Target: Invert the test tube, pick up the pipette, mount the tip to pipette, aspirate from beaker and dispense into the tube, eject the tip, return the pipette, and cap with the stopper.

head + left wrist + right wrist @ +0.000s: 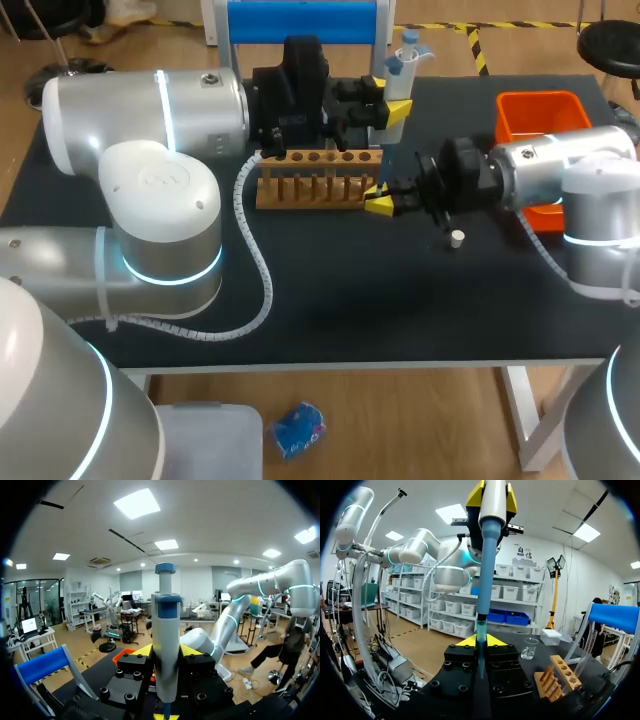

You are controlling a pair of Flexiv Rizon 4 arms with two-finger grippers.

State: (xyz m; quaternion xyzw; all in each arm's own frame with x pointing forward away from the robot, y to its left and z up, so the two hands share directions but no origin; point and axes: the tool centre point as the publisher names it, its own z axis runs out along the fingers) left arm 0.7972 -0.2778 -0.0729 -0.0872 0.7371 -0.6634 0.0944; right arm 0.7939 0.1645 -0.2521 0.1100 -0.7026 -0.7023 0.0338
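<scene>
**A:** Where do we have the pipette (400,85)?

**B:** Upright in our left claw (374,100), at about one to two o'clock from the wooden rack (315,178). In the left wrist view the fingers (143,651) press its white body from both sides, plunger end up. We judge it firmly held and aimed straight down.

**A:** And our right claw (383,200)?

**B:** It lies level at the rack's three o'clock end, pointing toward nine. The right wrist view shows it narrow, apparently pinched on the pipette tip (480,629), which stands in line with the blue shaft above it. We think the claw steadies the tip so the shaft can seat squarely. Whether it is fully seated, we cannot tell.

**A:** So we are at the mounting step?

**B:** That is our reading. The test tube (585,652) leans in the rack. The beaker (530,649) stands ahead of the right claw, near the rack, handy for aspirating. The stopper (457,238) lies loose on the desk (330,310) at four o'clock from the right claw, out of the way until capping. The orange bin (540,110), at the desk's two o'clock, is likely meant for the ejected tip.

**A:** What is the risk?

**B:** Any tilt between shaft and tip. Pushing off-axis could jam or drop the tip.
</scene>
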